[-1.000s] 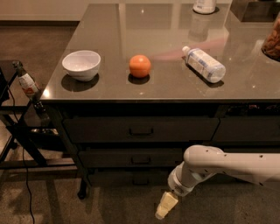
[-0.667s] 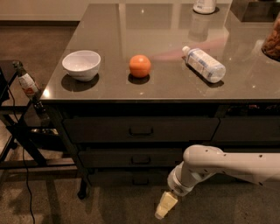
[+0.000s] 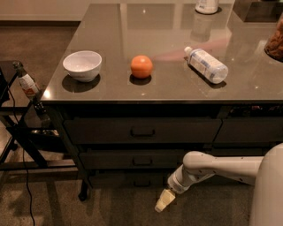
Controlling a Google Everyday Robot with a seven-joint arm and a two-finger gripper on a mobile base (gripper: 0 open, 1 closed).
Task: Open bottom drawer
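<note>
The gripper (image 3: 162,201) hangs low over the floor (image 3: 57,203), its cream tip angled down and to the left. Whether it is open or closed cannot be told, and it is not touching anything. It sits just below and a little to the right of the handle (image 3: 141,182) of the bottom drawer (image 3: 117,180), in front of the drawer face but apart from it. The white arm (image 3: 216,167) reaches in from the right edge, crossing in front of the drawer stack at the height of the lower fronts.

The bottom drawer is the lowest, shallowest front of the wide dark stack under the tabletop (image 3: 132,31). Its front lies flush with the ones above, so it looks shut. Above it is the middle drawer (image 3: 110,160), then the top drawer (image 3: 97,130), each with a small bar handle at centre. A narrower stack (image 3: 247,130) stands to the right.

On the tabletop a white bowl (image 3: 82,65) stands at the left, an orange (image 3: 142,66) near the middle, and a clear bottle (image 3: 206,64) lies on its side to the right, all well apart. A white jar (image 3: 207,5) stands at the far edge, and a container (image 3: 275,42) of brown contents is cut off at the right.

Left of the drawers stands a black frame (image 3: 17,132) with a small bottle (image 3: 26,82) on it.
</note>
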